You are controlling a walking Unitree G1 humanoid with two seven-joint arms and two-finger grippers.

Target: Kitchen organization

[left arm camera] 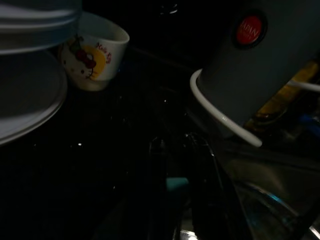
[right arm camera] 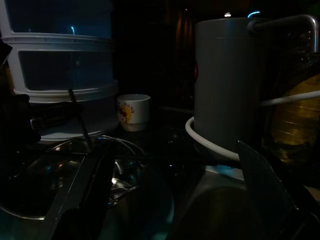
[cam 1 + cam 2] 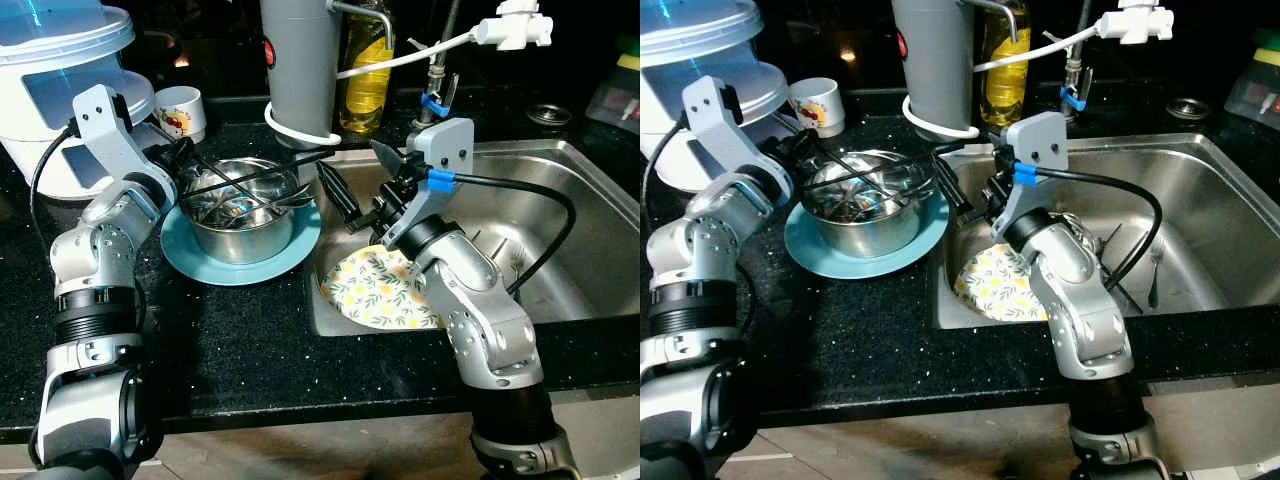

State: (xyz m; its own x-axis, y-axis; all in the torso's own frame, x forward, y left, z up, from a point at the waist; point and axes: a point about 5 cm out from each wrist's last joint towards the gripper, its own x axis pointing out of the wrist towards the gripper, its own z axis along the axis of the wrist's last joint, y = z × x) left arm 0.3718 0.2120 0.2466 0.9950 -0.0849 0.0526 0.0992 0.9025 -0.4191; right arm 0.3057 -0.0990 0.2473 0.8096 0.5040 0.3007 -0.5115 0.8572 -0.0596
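Right pincer spread open, left nearly shut — the left pincer (image 3: pixel 300 180) across the steel bowl (image 3: pixel 243 215) on its blue plate (image 3: pixel 240 262) (by the sink's (image 3: pixel 560 230) edge), the right pincer (image 3: pixel 355 185) beside it — a careless sweep could tip the bowl sinkward.

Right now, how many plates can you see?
2: a blue plate on the counter under the metal bowl, and a flowery plate in the sink. More may hide behind the arm.
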